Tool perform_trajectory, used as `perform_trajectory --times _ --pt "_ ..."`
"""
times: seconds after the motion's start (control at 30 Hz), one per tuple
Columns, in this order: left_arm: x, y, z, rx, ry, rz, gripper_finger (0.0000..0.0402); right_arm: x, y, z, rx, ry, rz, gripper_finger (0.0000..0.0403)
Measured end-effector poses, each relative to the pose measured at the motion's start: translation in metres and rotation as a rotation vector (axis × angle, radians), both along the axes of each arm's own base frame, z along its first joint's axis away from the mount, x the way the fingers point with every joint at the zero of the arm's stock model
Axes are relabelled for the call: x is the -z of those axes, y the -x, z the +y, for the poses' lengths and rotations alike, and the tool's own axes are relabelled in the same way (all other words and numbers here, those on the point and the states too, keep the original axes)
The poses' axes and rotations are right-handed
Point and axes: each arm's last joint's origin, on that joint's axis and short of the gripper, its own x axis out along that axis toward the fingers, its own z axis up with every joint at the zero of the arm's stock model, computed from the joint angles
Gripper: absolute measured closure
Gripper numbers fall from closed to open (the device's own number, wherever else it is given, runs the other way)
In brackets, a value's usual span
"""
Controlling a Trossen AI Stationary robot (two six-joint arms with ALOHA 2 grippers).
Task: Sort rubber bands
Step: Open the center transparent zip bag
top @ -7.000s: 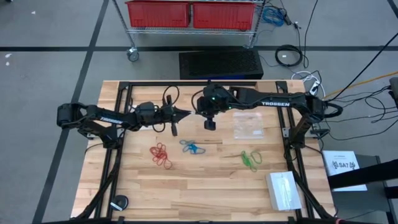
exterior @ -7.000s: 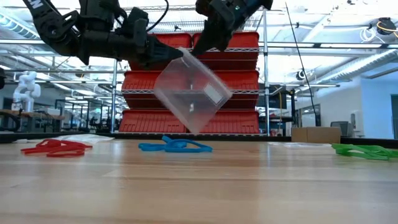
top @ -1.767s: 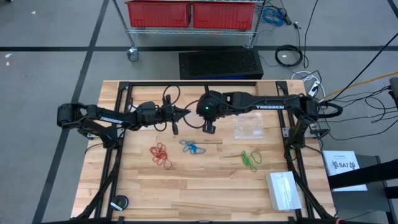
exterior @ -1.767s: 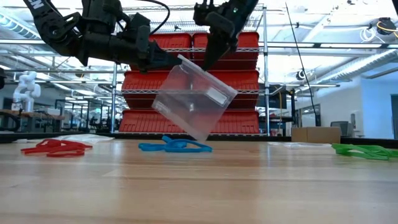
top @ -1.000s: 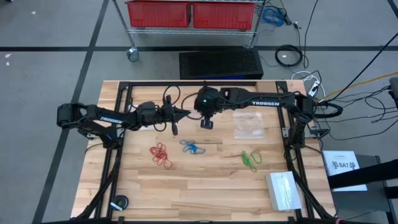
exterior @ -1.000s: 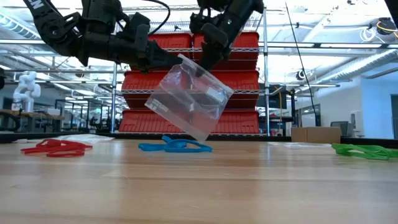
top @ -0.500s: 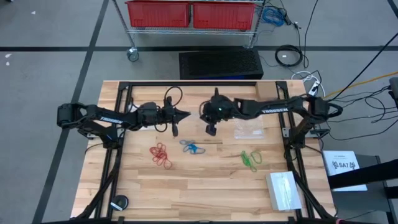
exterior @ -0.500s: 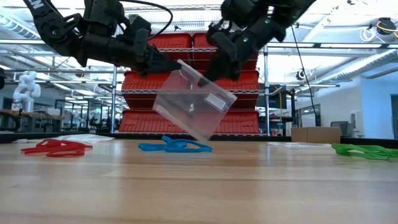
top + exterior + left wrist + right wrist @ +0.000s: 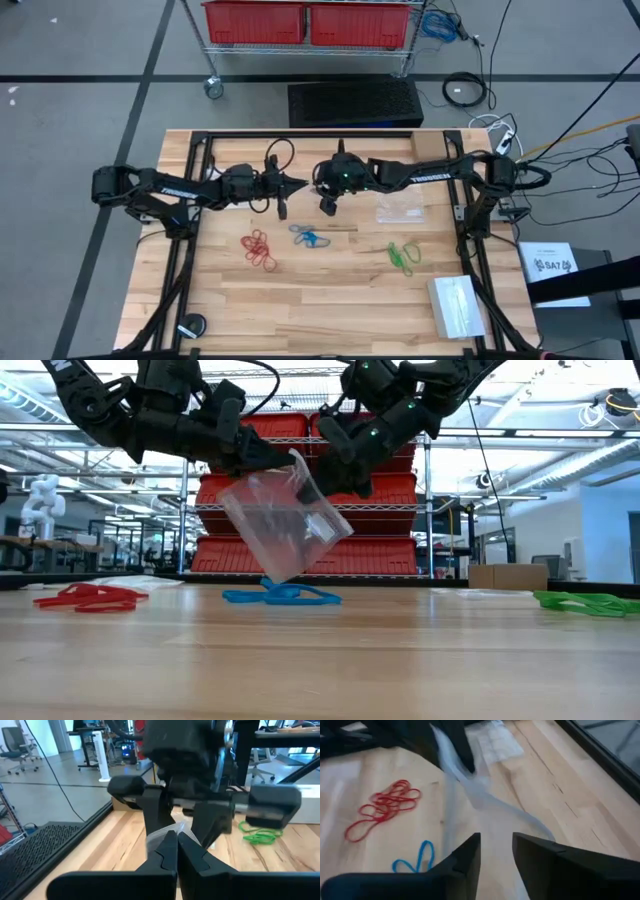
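Observation:
A clear plastic bag (image 9: 285,525) hangs above the table's middle, and my left gripper (image 9: 283,458) is shut on it. My right gripper (image 9: 496,842) is open at the bag's mouth from the right, one finger on either side of the film (image 9: 485,810). The rubber bands lie on the wood in three clusters. The red cluster (image 9: 259,248) is at the left. The blue one (image 9: 310,238) lies under the bag, and the green one (image 9: 403,256) is at the right. My left gripper pinches the bag's top edge (image 9: 161,834) between its two shut fingers, which point level from the table's left. The bag hangs tilted below them, clear of the table. My right gripper has the bag's film running between its open fingers; whether they touch it, I cannot tell.
Another clear bag (image 9: 400,205) lies flat right of centre, and a white box sits at the near right. A black round object (image 9: 190,326) lies at the near left corner. Black frame rails (image 9: 185,250) run along both sides of the table.
My right gripper has come lower and tipped downward at the bag's mouth. The bag has swung on my left gripper's hold; its lower end now hangs more toward the table's left.

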Motion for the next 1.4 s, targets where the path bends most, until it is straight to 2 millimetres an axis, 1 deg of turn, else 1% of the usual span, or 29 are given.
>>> perform_trajectory --times 0.1,0.17,0.23,0.3,0.4,0.5,0.6,0.73,0.87,0.93,1.0,1.2,1.3,1.4 --pt "0.0 0.0 0.0 0.0 0.0 -0.001 0.0402 -0.004 0.003 0.0 0.003 0.033 0.018 0.0305" --pt "0.0 0.0 0.0 0.0 0.008 -0.003 0.0401 -0.012 0.008 0.001 -0.011 0.053 0.031 0.0333" --pt "-0.001 0.0 0.0 0.0 0.022 -0.011 0.0402 -0.022 0.015 0.002 -0.024 0.07 0.036 0.0373" --pt "-0.002 -0.001 -0.003 0.01 0.021 -0.024 0.0402 -0.027 0.021 0.004 -0.036 0.072 0.055 0.0394" --pt "-0.004 -0.003 -0.007 0.026 0.018 -0.035 0.0402 -0.026 0.022 0.005 -0.077 0.043 0.069 0.04" --pt "-0.006 -0.009 -0.01 0.013 0.016 -0.037 0.0402 -0.021 0.016 0.01 -0.103 0.06 0.059 0.0402" --pt "-0.003 -0.018 -0.013 0.016 0.018 -0.018 0.0402 -0.014 0.01 0.015 -0.105 0.071 0.051 0.0402" --pt "-0.001 -0.026 -0.015 0.002 0.01 -0.005 0.0402 -0.013 0.008 0.021 -0.108 0.084 0.052 0.0403" --pt "-0.002 -0.027 -0.015 0.0 0.01 -0.013 0.0402 -0.012 0.007 0.025 -0.029 0.094 0.057 0.0402" --pt "-0.004 -0.027 -0.015 -0.001 0.008 -0.028 0.0402 -0.011 0.006 0.025 -0.002 0.064 0.05 0.0394" --pt "-0.005 -0.027 -0.015 -0.001 0.006 -0.038 0.0402 -0.008 0.006 0.024 0.018 0.038 0.056 0.0376" --pt "-0.006 -0.027 -0.015 -0.003 0.004 -0.051 0.0402 -0.006 0.005 0.025 0.036 0.005 0.057 0.0284" --pt "-0.007 -0.027 -0.015 -0.003 0.004 -0.057 0.0402 -0.011 0.011 0.026 0.027 -0.006 0.074 0.0243" --pt "-0.008 -0.027 -0.015 -0.004 0.008 -0.064 0.0402 -0.023 0.018 0.024 0.017 -0.029 0.059 0.022"
